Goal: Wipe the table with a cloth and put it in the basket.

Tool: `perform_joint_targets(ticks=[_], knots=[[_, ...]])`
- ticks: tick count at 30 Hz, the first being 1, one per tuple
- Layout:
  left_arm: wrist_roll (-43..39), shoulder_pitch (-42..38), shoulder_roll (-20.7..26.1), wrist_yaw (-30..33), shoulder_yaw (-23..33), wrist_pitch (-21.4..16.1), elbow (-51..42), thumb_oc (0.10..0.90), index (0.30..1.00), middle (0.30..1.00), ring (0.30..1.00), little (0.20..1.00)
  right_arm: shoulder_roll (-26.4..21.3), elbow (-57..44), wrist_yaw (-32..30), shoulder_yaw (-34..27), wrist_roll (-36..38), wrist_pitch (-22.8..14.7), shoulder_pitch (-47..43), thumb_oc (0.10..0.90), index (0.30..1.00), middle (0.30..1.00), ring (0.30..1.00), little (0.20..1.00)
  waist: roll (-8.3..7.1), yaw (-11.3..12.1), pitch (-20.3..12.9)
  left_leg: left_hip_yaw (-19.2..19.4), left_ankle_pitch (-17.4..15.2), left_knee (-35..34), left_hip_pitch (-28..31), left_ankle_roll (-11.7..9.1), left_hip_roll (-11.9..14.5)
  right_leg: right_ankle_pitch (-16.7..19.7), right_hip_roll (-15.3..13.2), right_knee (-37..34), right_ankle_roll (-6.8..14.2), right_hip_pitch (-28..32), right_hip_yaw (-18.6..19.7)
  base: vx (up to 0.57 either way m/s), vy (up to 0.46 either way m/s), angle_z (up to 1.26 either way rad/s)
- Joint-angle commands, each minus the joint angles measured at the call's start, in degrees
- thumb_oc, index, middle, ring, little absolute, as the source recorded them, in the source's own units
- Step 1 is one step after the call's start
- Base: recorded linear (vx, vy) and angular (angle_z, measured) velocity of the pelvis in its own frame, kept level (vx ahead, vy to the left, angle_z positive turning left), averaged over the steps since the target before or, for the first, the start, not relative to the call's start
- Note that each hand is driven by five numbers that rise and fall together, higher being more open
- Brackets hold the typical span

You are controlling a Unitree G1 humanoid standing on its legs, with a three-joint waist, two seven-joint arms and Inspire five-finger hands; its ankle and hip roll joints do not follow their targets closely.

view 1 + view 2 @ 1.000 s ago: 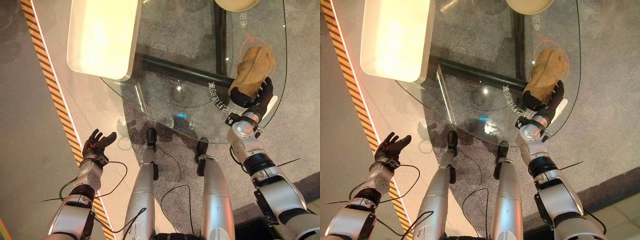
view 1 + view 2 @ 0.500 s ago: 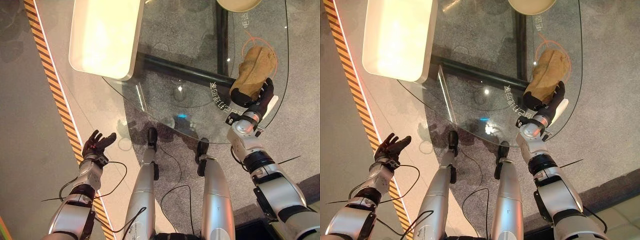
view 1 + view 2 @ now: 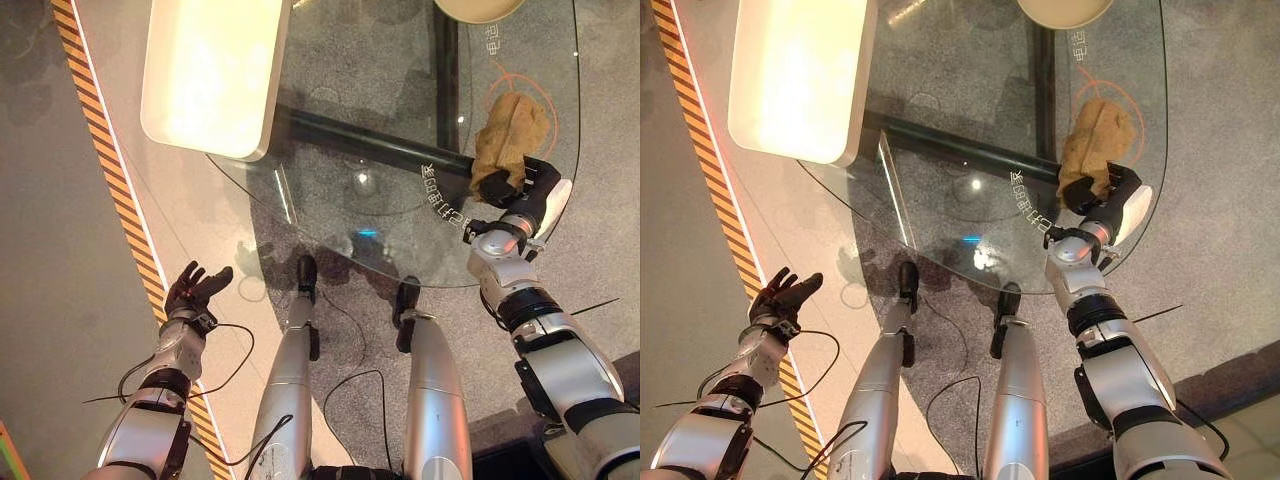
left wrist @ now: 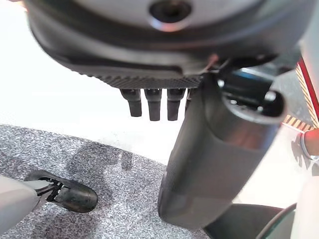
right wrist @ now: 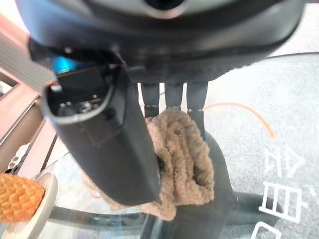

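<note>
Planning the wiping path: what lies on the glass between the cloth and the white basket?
In the left eye view, bare glass table separates cloth from basket.

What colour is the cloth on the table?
Tan, a light brown; the cloth shows best in the right wrist view, pinched by the right hand.

Bright overhead light; glare on glass table (image 3: pixel 330 150); hands blurred.

Round glass table (image 3: pixel 330 190) on dark crossbar frame carries a tan cloth (image 3: pixel 510 135) near its right edge inside an orange ring marking (image 3: pixel 543 92), with a cream dish (image 3: pixel 478 10) at the far edge.
</note>
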Motion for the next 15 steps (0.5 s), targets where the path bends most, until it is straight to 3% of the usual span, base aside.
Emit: perform_joint_targets(ticks=[1,15], knots=[[0.44,-1.25,1.51,0.83,-1.91,-1.73,2.29,0.800,0.900,0.900,0.900,0.900,-0.61,2.47,1.57,3.47,-2.74,-1.32,-2.24,0.100,0.300,0.300,0.300,0.200,1.24,0.87,-1.15,2.18,-10.97,10.64,-1.74,2.85,-3.29,6.13,0.85,-11.98,1.43,2.71,-0.43,0.00,0.000,0.00],[-0.63,-1.70,1.67,0.70,-2.36,-1.62,2.46,0.800,0.900,0.900,0.900,0.900,-1.83,4.45,2.47,4.48,-5.69,-2.33,-4.22,0.100,0.300,0.300,0.300,0.200,1.44,1.01,-1.15,2.07,-10.71,10.07,-1.47,2.74,-3.34,6.37,0.98,-12.37,1.71,2.82,-0.45,0.00,0.000,0.00]])
